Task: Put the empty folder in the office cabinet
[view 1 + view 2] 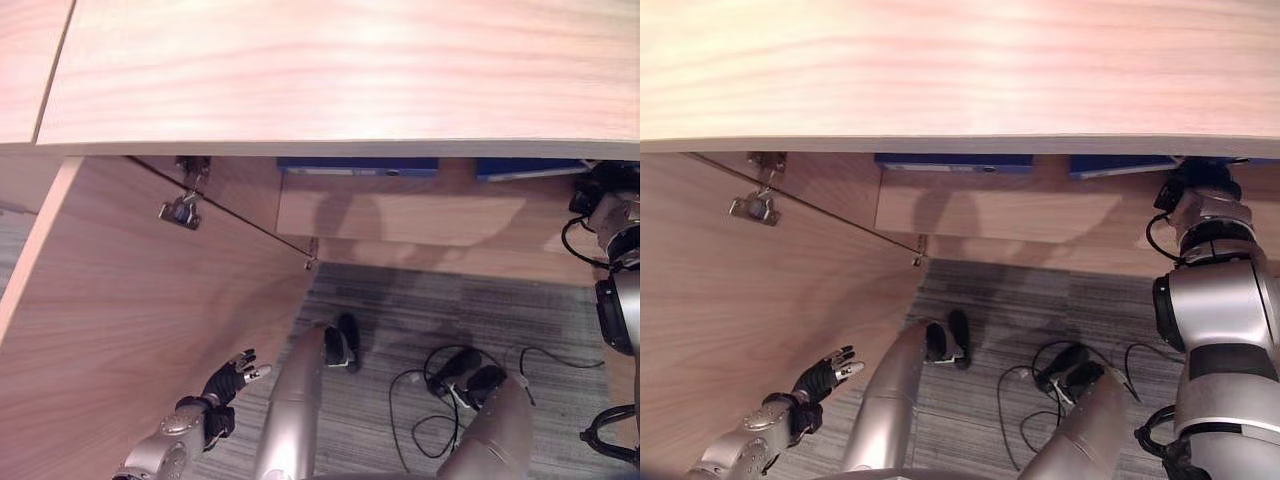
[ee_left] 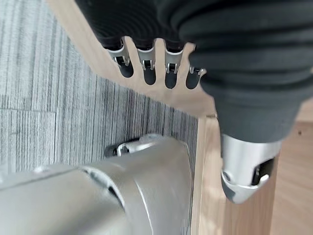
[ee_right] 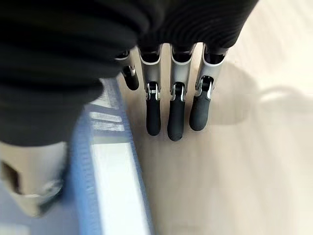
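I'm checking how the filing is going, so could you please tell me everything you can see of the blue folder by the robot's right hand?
The blue folder looks like a stiff office binder, blue with a pale label strip running along its spine. It lies on the light wooden shelf inside the cabinet; from the head camera just its blue edge shows under the cabinet top. The right hand reaches alongside it with straight fingers over the shelf, thumb by the folder. Whether the hand touches the folder cannot be told.
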